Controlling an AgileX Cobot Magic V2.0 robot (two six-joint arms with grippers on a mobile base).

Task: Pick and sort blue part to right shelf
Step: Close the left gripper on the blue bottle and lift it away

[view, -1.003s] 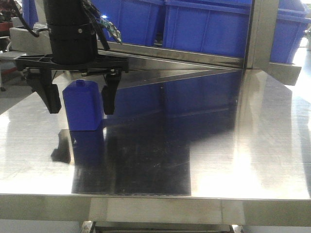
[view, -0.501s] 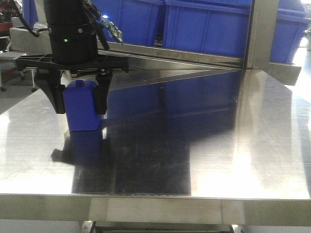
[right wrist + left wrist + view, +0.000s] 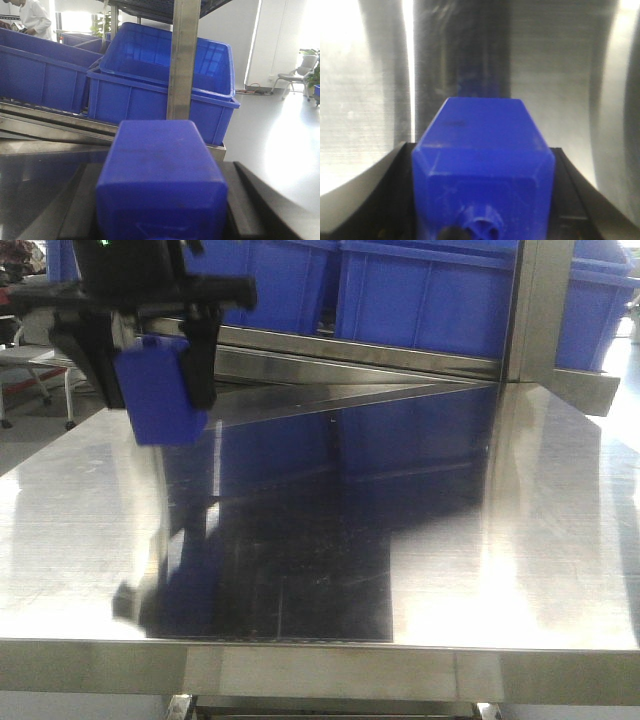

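steel table [image 3: 450, 540]: lying flat across the front view, its top showing blue reflections and bright glare. right shelf [image 3: 530, 310]: standing at the table's far edge, its steel upright rising at the right and a sloped steel rail running leftward behind the table. bins [image 3: 430, 295]: large, blue, sitting side by side on the shelf; in the right wrist view one bin [image 3: 150, 95] is sitting just behind the upright, with more bins lining up to its left. person [image 3: 32, 17]: in white, showing at the top left corner of the right wrist view, far behind the bins. left gripper [image 3: 155, 390]: black, hanging over the table's far left part, its two fingers [image 3: 200, 370] clamping the blue part from either side. right gripper [image 3: 162, 170]: out of the front view; in its own wrist view the dark fingers [image 3: 85, 200] are pressing both sides of a blue block [image 3: 160, 165], which is pointing toward the shelf. blue part [image 3: 158, 400]: hanging upright in the left gripper, clear of the table, in front of the shelf rail and well apart from the upright; the left wrist view is showing its sloped shoulders and round cap [image 3: 482, 227] nearest the camera, with the table beneath.
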